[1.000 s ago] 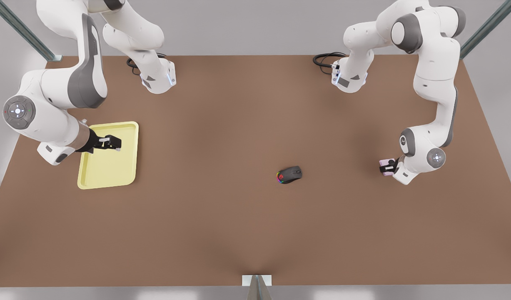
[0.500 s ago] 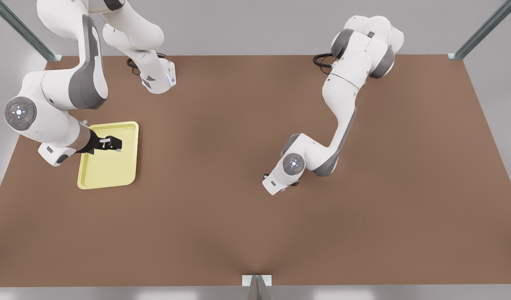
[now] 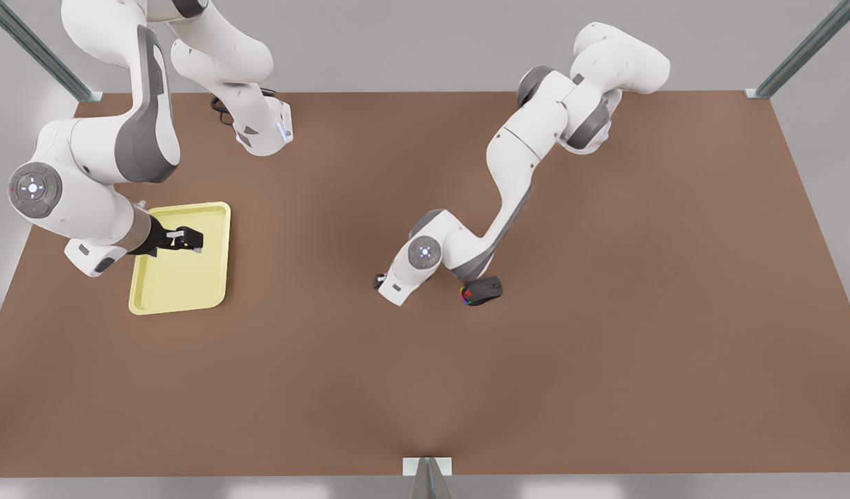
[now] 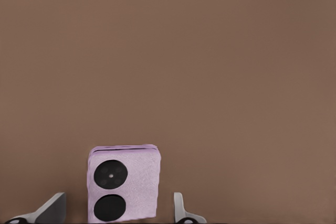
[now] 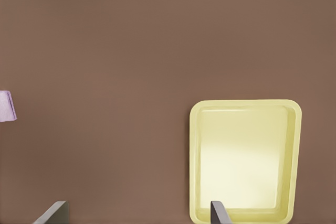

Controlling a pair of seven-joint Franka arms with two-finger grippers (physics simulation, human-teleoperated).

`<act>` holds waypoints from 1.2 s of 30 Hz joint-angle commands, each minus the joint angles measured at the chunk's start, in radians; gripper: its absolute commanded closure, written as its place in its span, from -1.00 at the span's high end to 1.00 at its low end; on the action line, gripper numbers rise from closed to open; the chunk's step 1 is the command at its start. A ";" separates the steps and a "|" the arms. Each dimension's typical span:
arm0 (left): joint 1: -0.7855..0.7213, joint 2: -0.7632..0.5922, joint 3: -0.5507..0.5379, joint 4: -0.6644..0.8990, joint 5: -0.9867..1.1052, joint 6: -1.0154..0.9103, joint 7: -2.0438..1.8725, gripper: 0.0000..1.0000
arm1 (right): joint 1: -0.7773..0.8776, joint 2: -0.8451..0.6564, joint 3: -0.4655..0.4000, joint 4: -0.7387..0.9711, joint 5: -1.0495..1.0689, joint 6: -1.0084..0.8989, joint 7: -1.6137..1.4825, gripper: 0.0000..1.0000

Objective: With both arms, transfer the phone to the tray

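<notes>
Left wrist view showed the left gripper with jaws open on either side of the phone, not yet pinching its side edges. The phone looked light, rigid and smooth, so likely slippery; its flat sides seemed the best hold. The right gripper waited with jaws spread, the tray just beyond them. Count: one phone, one tray, one mouse on the bench.
</notes>
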 commanded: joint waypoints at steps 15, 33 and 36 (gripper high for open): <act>0.545 -0.822 0.141 -0.297 0.092 -0.930 0.954 1.00 | 0.202 0.349 0.086 0.036 0.002 0.495 0.047 1.00; 0.545 -0.777 0.147 -0.302 0.090 -0.919 0.967 1.00 | 0.465 0.573 0.132 0.229 0.001 0.423 0.528 1.00; 0.545 -0.776 0.147 -0.300 0.089 -0.918 0.967 1.00 | 0.495 0.578 0.140 0.154 -0.004 0.476 0.525 1.00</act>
